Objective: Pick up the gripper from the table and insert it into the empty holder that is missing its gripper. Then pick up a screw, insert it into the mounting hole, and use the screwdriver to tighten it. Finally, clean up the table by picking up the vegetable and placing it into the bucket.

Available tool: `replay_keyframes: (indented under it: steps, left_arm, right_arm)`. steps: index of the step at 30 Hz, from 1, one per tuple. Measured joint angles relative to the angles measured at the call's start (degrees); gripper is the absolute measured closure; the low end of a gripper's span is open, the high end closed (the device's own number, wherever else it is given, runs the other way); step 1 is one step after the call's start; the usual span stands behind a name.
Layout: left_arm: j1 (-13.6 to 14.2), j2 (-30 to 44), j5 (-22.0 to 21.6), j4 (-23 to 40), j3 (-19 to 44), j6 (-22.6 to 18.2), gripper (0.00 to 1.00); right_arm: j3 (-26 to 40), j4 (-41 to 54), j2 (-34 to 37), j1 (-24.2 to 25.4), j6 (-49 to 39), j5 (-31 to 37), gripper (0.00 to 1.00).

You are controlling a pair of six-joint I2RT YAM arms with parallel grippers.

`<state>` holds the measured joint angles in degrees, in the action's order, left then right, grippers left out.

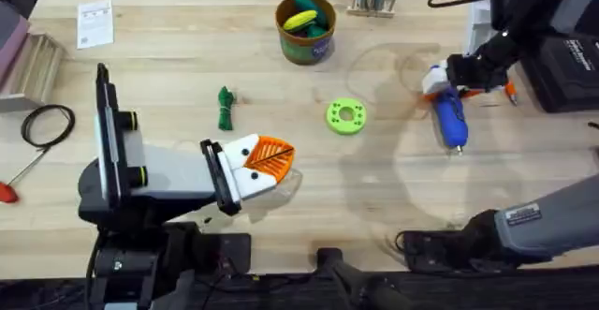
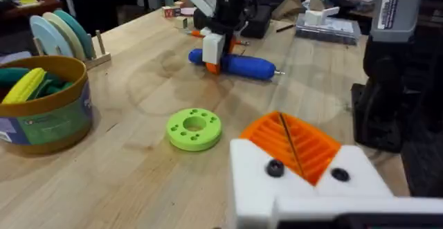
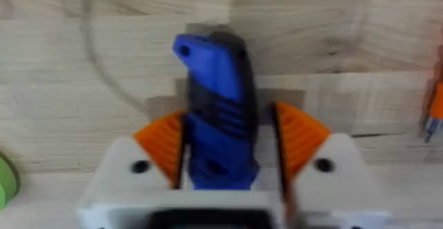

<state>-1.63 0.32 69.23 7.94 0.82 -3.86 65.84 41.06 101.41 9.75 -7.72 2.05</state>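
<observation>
Right gripper (image 3: 225, 156): I see its orange pads on either side of the blue screwdriver (image 1: 449, 115); there looks to be a thin gap on one side, so I can't tell if it has a firm grip.
Screwdriver: lying on the table (image 1: 393, 198), right side, metal tip pointing toward me.
Left gripper (image 1: 270, 158): held up near the table's centre, orange pads pressed together, nothing between them.
Vegetable (image 1: 226, 107): dark green, on the table, left of the green disc (image 1: 346, 116).
Bucket (image 1: 305, 28): far centre, toy pieces inside.

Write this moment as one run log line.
right gripper: around thick blue cylindrical screwdriver on table | left gripper: shut, empty | dark green toy vegetable: on table
</observation>
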Motion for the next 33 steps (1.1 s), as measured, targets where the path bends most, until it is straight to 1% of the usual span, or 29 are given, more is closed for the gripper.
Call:
replay_keyframes:
  steps: [3,4,5,6,9,13,17,21,28,33]
  left_arm:
    - [0.00,-0.01,0.00,0.00,0.00,0.00,0.991]
    - [0.00,-0.02,0.00,0.00,0.00,0.00,0.991]
    - [0.00,0.00,0.00,0.00,0.00,0.00,0.991]
    - [0.00,-0.01,0.00,0.00,0.00,0.00,0.991]
    - [0.00,-0.02,0.00,0.00,0.00,0.00,0.991]
    - [0.00,-0.01,0.00,0.00,0.00,0.00,0.991]
    - [0.00,-0.01,0.00,0.00,0.00,0.00,0.991]
    - [0.00,0.00,0.00,0.00,0.00,0.00,0.991]
    - [0.00,0.00,0.00,0.00,0.00,0.00,0.991]
    - [0.00,0.00,0.00,0.00,0.00,0.00,0.991]
  right_arm:
    - [0.11,-0.71,0.26,0.28,-0.12,0.79,0.756]
    - [0.11,-1.15,0.46,0.39,-0.55,1.18,0.875]
    - [0.13,-1.71,0.68,0.54,-0.67,1.34,0.961]
    - [0.31,-1.80,0.75,0.56,-0.73,1.31,0.980]
    - [0.60,-0.91,0.79,0.54,-1.53,0.66,0.976]
    - [1.70,2.21,0.60,-0.41,-1.75,-3.15,0.976]
    - [3.10,3.61,-2.96,-2.18,-1.52,-5.52,0.976]
    - [4.61,2.87,-11.48,-3.33,-0.44,-7.91,0.976]
    - [5.44,-0.63,-27.66,-4.95,3.61,-14.26,0.976]
    - [5.44,-3.89,-35.22,-8.72,6.79,-15.99,0.976]
